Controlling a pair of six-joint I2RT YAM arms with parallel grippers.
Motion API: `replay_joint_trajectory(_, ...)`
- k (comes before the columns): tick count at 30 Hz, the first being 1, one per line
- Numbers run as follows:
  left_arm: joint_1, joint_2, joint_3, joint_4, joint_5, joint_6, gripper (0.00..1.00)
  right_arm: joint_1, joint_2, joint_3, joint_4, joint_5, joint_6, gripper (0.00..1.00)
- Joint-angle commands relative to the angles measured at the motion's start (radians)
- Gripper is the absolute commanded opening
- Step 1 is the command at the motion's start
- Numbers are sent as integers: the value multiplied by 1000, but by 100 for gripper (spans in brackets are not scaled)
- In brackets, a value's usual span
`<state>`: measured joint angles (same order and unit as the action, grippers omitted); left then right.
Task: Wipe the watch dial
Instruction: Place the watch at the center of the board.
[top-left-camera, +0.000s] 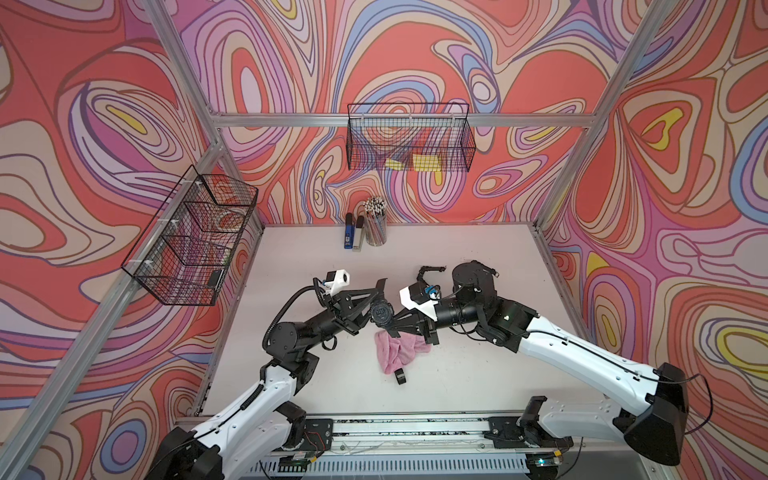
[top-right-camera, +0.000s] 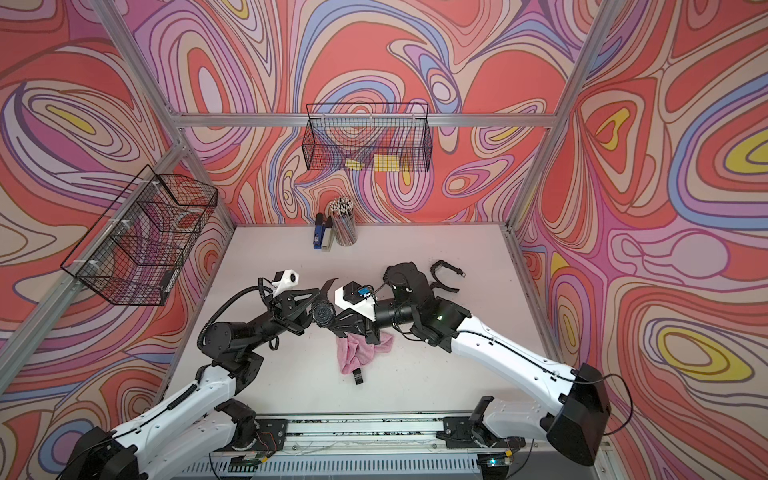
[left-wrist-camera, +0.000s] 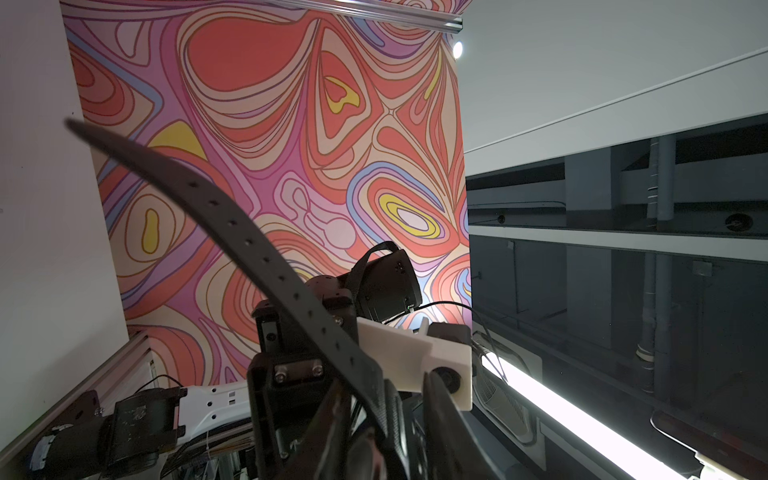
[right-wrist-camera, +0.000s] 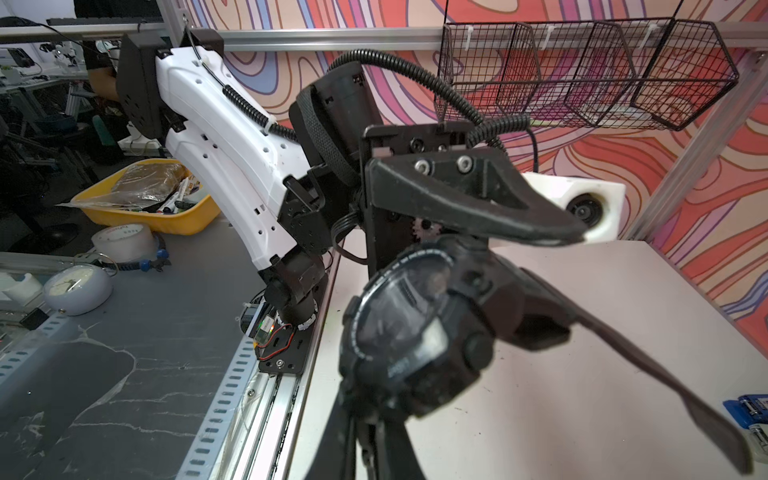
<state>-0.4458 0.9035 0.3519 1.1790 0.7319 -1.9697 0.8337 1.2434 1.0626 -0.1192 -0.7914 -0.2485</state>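
A black watch (top-left-camera: 380, 312) (top-right-camera: 323, 312) hangs above the table between both arms, its dial (right-wrist-camera: 399, 316) facing up. My right gripper (top-left-camera: 392, 320) (right-wrist-camera: 374, 432) is shut on the strap just below the case. My left gripper (top-left-camera: 374, 309) (left-wrist-camera: 388, 382) stands open around the free strap, one finger (right-wrist-camera: 478, 208) on either side with slim gaps. The free strap end (left-wrist-camera: 249, 241) sticks out past the left jaws. A crumpled pink cloth (top-left-camera: 399, 349) (top-right-camera: 361, 351) lies on the table under the right gripper, untouched.
A small black piece (top-left-camera: 400, 376) lies at the cloth's near edge. A second black strap (top-left-camera: 428, 272) lies behind the right arm. A pen cup (top-left-camera: 376, 224) and blue stapler (top-left-camera: 349, 232) stand at the back. Wire baskets (top-left-camera: 409, 137) (top-left-camera: 191, 237) hang on the walls.
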Motion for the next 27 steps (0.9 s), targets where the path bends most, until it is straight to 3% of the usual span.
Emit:
replay_joint_trajectory(1, -3, -31, -33, 34, -7, 15, 55, 0, 4, 5, 25, 27, 43, 0)
replay_joint_trajectory(7, -2, -90, -124, 19, -84, 27, 68, -1, 7, 18, -40, 115, 51, 0)
replay_joint_trajectory(9, -3, -120, -147, -8, -101, 40, 77, -7, 16, 29, -71, 153, 50, 0)
replay_joint_trajectory(10, -3, -144, -152, -36, -109, 56, 92, -15, 26, 33, -89, 172, 51, 0)
replay_joint_trajectory(11, -2, -171, -150, -74, -113, 80, 99, -26, 37, 38, -107, 192, 56, 0)
replay_joint_trajectory(12, -2, -200, -142, -124, -108, 103, 99, -39, 49, 44, -121, 204, 61, 0)
replay_joint_trajectory(16, -1, -355, -43, -536, -60, 303, 99, -104, 144, 100, -206, 277, 81, 0)
replay_joint_trajectory(20, -1, -502, 95, -1082, -127, 598, 99, -139, 343, 270, -397, 375, 47, 0)
replay_joint_trajectory(27, -1, -586, 264, -1503, -250, 821, 99, -163, 688, 594, -686, 506, -48, 0)
